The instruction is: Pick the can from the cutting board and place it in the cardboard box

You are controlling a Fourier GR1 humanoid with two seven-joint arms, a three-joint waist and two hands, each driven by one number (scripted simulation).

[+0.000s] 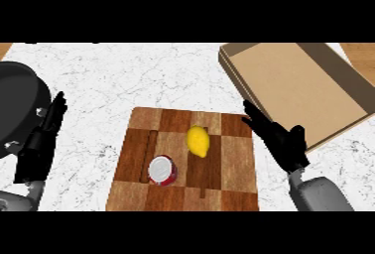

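Observation:
A red can (162, 170) with a white top stands on the wooden cutting board (183, 193), left of its middle. The open cardboard box (293, 74) lies at the upper right, its inside bare. My right hand (282, 141) hovers open over the board's right edge, between the can and the box, fingers straight and pointing up-left. It is well apart from the can. My left hand (44, 134) rests open at the left, fingers up, beside the pan.
A yellow lemon (198, 141) lies on the board just above and right of the can. A black pan (18, 106) sits at the left edge. The counter (147, 74) is white marble.

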